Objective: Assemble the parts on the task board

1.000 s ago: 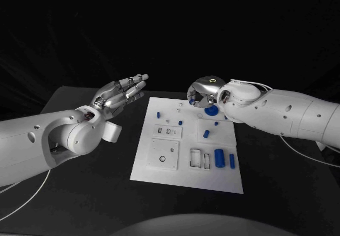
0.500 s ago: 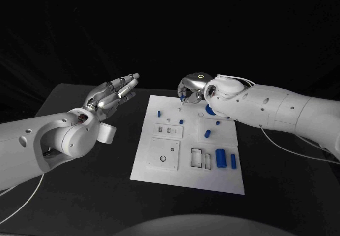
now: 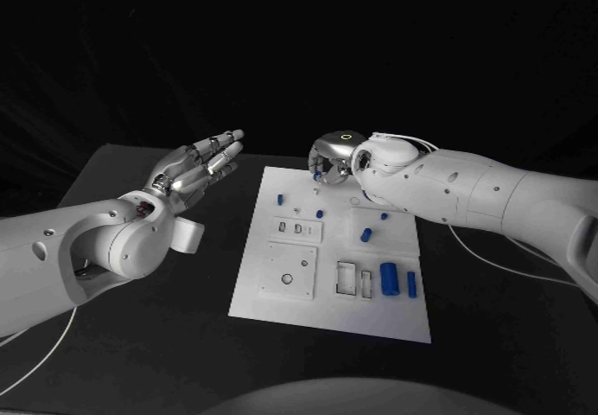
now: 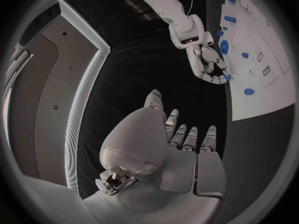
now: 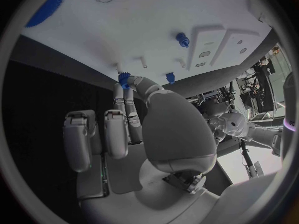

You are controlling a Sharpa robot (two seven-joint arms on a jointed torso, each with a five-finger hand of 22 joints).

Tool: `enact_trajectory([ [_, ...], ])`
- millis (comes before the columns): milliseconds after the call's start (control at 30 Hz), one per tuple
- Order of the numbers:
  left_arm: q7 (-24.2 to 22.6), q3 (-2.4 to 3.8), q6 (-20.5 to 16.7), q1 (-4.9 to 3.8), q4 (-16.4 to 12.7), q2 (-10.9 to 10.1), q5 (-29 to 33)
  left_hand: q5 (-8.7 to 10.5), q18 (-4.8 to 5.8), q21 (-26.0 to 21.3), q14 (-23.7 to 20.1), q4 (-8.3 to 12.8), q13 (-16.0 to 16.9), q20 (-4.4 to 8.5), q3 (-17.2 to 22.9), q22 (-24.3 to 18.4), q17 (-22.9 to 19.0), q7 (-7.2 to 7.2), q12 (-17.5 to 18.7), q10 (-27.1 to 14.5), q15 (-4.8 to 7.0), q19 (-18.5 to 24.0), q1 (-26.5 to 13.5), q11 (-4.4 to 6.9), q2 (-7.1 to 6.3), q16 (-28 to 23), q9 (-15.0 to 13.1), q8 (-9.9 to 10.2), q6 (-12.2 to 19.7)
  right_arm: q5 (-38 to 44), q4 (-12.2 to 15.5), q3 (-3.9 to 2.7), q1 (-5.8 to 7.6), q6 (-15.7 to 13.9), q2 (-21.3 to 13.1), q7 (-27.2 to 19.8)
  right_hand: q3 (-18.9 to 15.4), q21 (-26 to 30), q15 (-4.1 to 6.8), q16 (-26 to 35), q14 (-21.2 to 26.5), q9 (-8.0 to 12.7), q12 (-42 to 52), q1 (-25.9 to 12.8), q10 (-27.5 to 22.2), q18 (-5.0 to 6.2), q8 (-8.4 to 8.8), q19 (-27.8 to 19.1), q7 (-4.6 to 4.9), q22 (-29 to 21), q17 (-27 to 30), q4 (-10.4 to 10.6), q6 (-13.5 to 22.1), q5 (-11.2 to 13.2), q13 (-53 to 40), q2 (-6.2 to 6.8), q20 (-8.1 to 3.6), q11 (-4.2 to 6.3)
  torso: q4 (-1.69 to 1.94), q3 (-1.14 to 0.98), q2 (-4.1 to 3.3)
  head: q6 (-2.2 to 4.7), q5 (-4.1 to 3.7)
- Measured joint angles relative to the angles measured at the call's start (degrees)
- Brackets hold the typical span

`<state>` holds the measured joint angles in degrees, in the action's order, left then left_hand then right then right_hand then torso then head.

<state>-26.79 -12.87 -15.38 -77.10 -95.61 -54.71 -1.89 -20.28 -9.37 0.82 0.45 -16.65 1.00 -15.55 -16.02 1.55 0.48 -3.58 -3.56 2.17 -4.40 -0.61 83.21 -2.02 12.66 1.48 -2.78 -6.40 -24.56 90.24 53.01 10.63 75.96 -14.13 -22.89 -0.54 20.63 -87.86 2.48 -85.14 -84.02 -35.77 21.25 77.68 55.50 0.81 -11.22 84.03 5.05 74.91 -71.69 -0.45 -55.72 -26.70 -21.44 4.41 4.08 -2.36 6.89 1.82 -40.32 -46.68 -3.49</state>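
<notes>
The white task board (image 3: 374, 311) lies in the middle of the black table. My right hand (image 3: 334, 160) hovers over its far edge and pinches a small blue toothed part (image 5: 124, 79) between thumb and fingertips; the part also shows under the hand in the head view (image 3: 321, 174). Beside the arm a big blue gear (image 5: 47, 7) sits on the board. Two long blue cylinders (image 3: 389, 277) lie at the board's near right. Small blue pieces (image 3: 364, 233) are scattered mid-board. My left hand (image 3: 200, 169) is raised left of the board, fingers straight and apart, holding nothing.
Recessed white blocks with slots (image 3: 296, 228) and a square plate with a hole (image 3: 288, 271) sit on the board's left half. Thin white pegs (image 5: 144, 61) stand near the far edge. Black table (image 3: 149, 346) surrounds the board.
My right hand has moved left along the board's far edge, carrying the small blue part. The left hand has kept about the same height and stays spread.
</notes>
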Motion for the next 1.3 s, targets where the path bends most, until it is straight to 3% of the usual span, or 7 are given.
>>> enact_trajectory([
  [467, 0.01, 0.0, 0.12, 0.0, 0.3, 0.34, -0.03, -1.48, 0.01, 0.0, 0.21, 0.05, 0.0, 0.0, 0.39, 0.0, 0.01, -0.41, 0.0, 0.0, -0.21, 0.0, 1.29, 0.0, 0.08, 0.0, -0.01, 0.0, -0.41, 0.05, -0.39, -0.03, -0.18, 1.07, -0.04, 0.3, 0.27, 0.21, 0.0, 0.34, 0.0, 0.12, -0.75, 0.0, 0.01, 0.0, 0.66, 0.0, -0.02, -0.01, 0.49, -0.09, 0.39, -0.04, 0.36, 0.0, 0.0, 0.01, -0.09, 0.01, 0.12, -0.38, 0.18],
  [1300, 0.21, -0.02, 0.47, 0.07, 0.93, 0.85, -0.05, -3.01, 0.0, 0.0, 0.0, 0.23, -0.01, 0.0, 0.88, 0.0, 0.01, -0.81, -0.23, -0.2, -0.42, 0.0, 2.73, -0.21, -0.01, 0.0, -0.01, 0.0, -0.82, -2.34, 0.11, -0.04, -0.73, 0.2, -1.19, -0.07, 0.51, 0.55, -0.22, 0.66, 0.21, 0.31, -1.86, 0.0, -0.23, 0.0, 1.71, 0.0, 0.11, 0.03, 1.6, 0.14, 1.0, -0.42, 0.4, 0.0, 0.0, -0.22, -0.01, 0.11, 0.26, -0.65, -0.04],
])
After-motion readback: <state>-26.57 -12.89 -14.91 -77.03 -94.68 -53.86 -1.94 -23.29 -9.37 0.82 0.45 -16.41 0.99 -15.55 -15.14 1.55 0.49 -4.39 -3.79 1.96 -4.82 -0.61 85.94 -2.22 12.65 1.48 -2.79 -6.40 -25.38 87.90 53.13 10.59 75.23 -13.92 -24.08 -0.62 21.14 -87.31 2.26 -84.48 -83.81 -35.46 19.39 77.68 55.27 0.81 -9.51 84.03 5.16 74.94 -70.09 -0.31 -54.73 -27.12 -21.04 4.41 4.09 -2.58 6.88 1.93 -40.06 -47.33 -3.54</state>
